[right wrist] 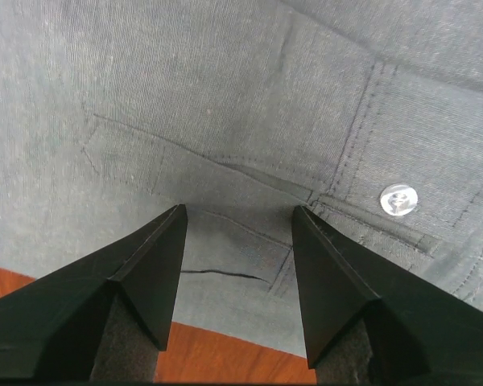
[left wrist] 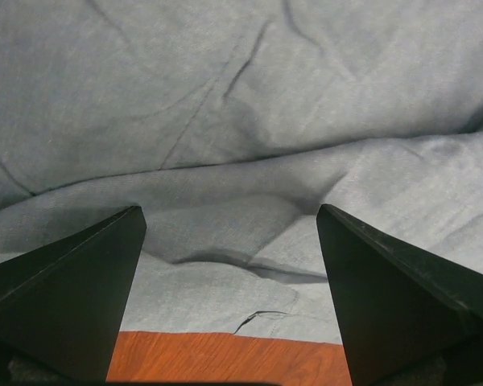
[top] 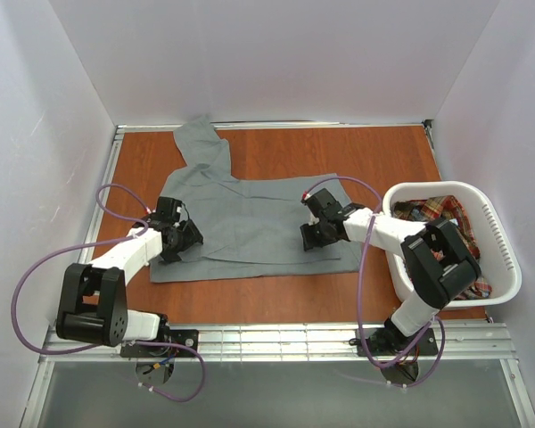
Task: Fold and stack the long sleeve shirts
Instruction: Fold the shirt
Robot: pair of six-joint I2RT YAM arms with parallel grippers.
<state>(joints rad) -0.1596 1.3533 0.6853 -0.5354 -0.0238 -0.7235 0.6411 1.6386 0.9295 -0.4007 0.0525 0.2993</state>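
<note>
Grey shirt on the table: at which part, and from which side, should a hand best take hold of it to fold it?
Probably the near long edge, from the near side, coming in low: the grey shirt lies flat, and that straight edge, with bare table before it, offers a lip to pinch.
</note>
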